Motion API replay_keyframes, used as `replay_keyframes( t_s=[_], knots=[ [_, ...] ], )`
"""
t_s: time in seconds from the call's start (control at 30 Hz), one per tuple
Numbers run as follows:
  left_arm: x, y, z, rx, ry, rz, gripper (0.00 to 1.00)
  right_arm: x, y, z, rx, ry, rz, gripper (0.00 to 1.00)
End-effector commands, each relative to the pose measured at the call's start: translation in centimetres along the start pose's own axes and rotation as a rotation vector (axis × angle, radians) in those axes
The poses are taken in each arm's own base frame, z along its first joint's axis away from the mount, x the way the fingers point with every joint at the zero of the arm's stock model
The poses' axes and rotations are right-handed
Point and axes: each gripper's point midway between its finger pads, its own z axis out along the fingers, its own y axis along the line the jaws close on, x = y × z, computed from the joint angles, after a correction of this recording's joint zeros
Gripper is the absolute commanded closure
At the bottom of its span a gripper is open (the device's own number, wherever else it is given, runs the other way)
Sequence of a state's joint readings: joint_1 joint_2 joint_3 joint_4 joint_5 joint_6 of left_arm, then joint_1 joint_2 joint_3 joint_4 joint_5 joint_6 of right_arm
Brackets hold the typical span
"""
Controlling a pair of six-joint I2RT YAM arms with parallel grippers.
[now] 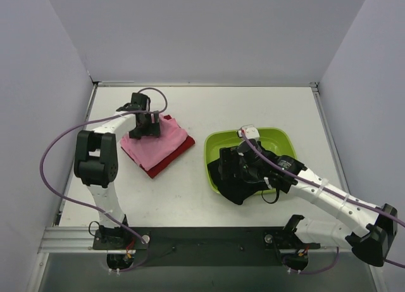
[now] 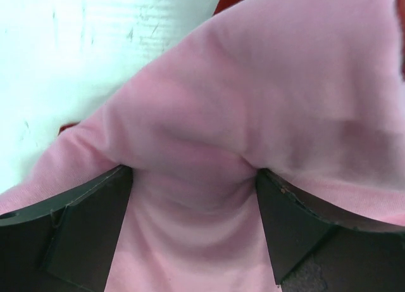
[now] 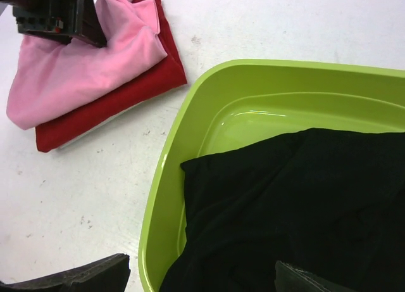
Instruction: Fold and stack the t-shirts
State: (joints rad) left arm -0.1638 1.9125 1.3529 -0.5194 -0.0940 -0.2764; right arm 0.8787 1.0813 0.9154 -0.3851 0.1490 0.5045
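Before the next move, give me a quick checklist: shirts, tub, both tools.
1. Pink t-shirt stacked on dark red t-shirt: ok.
2. Pink t-shirt lying flat: not ok, bunched up at the left tool.
3. Left tool's grip on it: cannot tell; cloth sits between wide-set fingers.
4. Right tool open: ok, over the black t-shirt.
5. Black t-shirt out of the lime-green tub and folded: not ok, crumpled in the tub.

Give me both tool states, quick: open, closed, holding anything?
Left tool: open wide, with pink shirt fabric bunched between its fingers.
Right tool: open and empty, over the black shirt in the green tub.
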Motion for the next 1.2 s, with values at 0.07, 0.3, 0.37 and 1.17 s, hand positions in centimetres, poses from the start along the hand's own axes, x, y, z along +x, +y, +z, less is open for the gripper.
replay_keyframes(
  t_s=[0.07, 0.3, 0.37, 1.17],
  knots=[
    [-2.1, -0.7, 0.5, 0.094, -0.044, 0.235, 0.12, 0.0, 0.0, -1.5, -0.045, -0.053, 0.024, 0.00],
    [-10.4, -4.0, -12.9, 0.187, -0.361, 0.251, 0.11, 0.4, -0.4, -1.9, -0.044, -0.057, 0.028, 0.00],
    [-11.5, -5.2, -17.8, 0.173, -0.447, 0.242, 0.11, 0.4, -0.4, -1.8, -0.043, -0.056, 0.031, 0.00],
    [14.2, -13.1, -15.5, 0.306, -0.187, -0.311, 0.13, 1.0, -1.2, -3.5, -0.034, -0.065, 0.037, 0.00]
  ],
)
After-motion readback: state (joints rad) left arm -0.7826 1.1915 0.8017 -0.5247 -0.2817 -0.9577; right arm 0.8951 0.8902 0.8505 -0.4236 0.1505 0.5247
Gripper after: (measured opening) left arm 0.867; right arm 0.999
